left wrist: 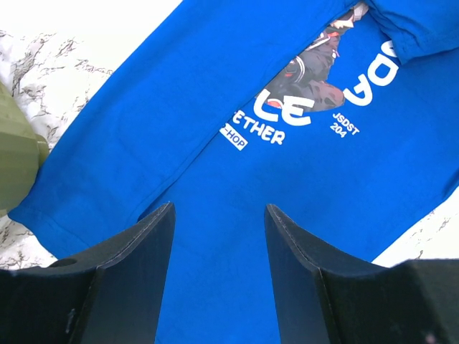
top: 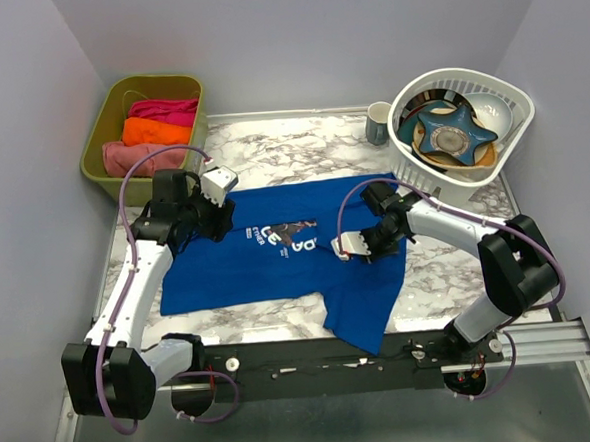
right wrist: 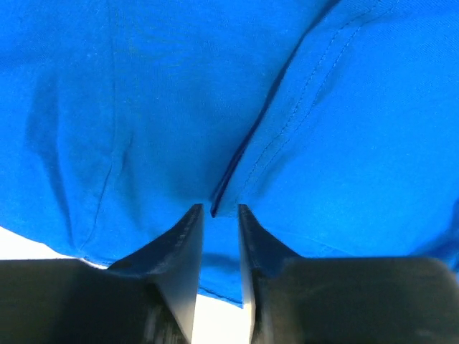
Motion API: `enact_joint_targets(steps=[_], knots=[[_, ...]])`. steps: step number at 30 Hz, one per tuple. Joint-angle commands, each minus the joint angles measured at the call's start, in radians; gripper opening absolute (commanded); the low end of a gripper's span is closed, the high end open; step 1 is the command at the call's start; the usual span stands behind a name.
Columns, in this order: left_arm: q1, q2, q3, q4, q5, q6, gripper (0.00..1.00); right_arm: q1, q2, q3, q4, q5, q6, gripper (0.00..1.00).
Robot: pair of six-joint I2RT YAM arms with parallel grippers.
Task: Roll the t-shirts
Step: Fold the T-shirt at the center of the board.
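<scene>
Because rolling needs a flat start, the t-shirt [top: 268, 273] lies spread on the table [top: 300, 145], print up, with one corner sagging over the near edge. The left gripper [left wrist: 219, 209] hovers above its left half, fingers [left wrist: 140, 258] partly open and empty, probably ready to take an edge. The right gripper [right wrist: 219, 208] sits low on the right side, fingers [right wrist: 179, 251] nearly together at a stitched fold. Whether they pinch it cannot be told. From above the wrist hides its tips, and the lettering reads only in part.
</scene>
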Motion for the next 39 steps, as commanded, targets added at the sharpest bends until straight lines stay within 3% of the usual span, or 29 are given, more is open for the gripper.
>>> enact_joint_targets(steps=[1,5,9,15,23,37,38,39], knots=[[-0.006,0.007,0.005,0.013,0.009,-0.003,0.61,0.0,0.028,0.002,-0.014,0.009,0.015,0.3],[-0.006,0.007,0.004,0.011,-0.003,0.005,0.61,0.0,0.037,0.008,0.006,0.015,0.03,0.23],[-0.006,0.007,0.002,0.011,-0.003,0.008,0.61,0.0,0.035,0.02,0.006,0.005,0.047,0.09],[-0.006,0.008,0.004,0.01,-0.01,0.016,0.61,0.0,-0.04,0.048,-0.055,-0.054,0.065,0.01],[-0.006,-0.001,-0.016,0.024,0.007,0.002,0.61,0.0,-0.12,0.065,-0.14,-0.118,0.104,0.01],[-0.006,0.005,-0.036,0.053,0.03,-0.027,0.61,-0.001,-0.089,0.101,-0.212,-0.212,0.203,0.01],[-0.006,0.008,-0.037,0.056,0.035,-0.035,0.61,-0.001,-0.084,0.097,-0.212,-0.212,0.202,0.02],[-0.006,0.013,-0.04,0.057,0.053,-0.059,0.61,0.0,-0.08,0.095,-0.209,-0.192,0.203,0.16]])
